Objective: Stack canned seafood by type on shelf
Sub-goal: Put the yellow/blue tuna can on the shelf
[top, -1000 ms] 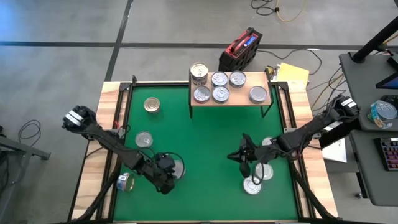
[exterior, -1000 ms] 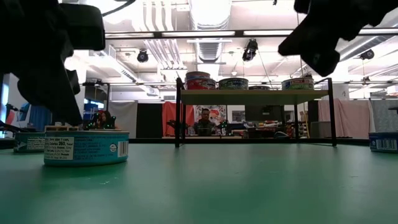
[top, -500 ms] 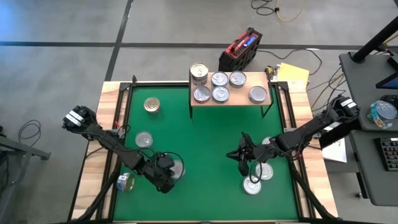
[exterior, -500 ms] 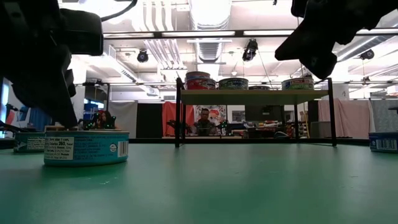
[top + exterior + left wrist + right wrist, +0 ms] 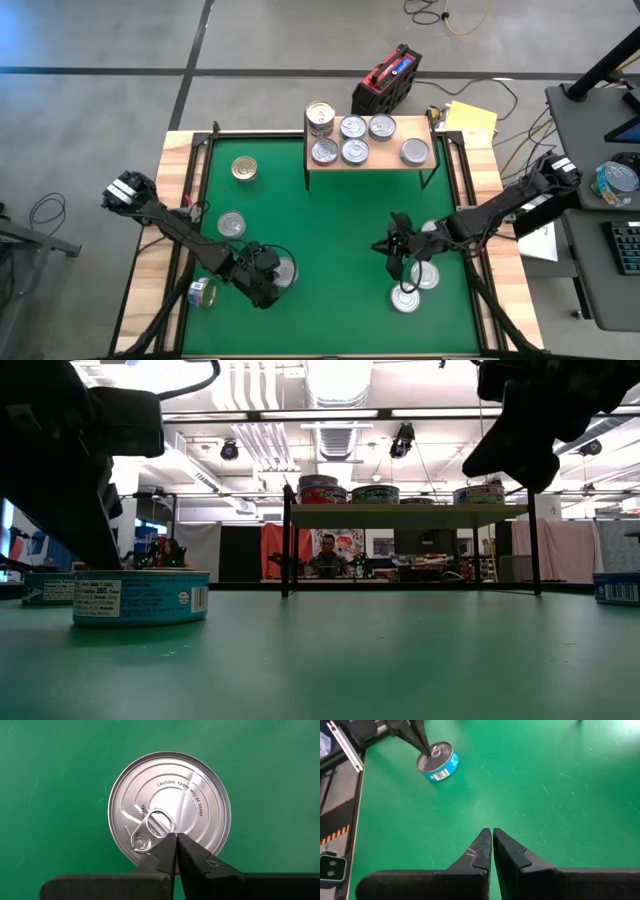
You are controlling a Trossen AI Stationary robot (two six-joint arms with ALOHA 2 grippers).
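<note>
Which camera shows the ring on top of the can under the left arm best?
The left wrist view: the pull ring shows clearly, just ahead of the shut left gripper. The low view shows only that can's blue side; the high and right wrist views show it tiny.

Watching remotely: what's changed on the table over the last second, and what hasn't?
The left gripper has closed its fingers over the silver-topped can, tips meeting at the pull tab; whether they pinch the tab is unclear. The right gripper, shut and empty above the mat, has drifted slightly toward the near cans. The can hasn't been lifted. The shelf and its cans are unchanged.
</note>
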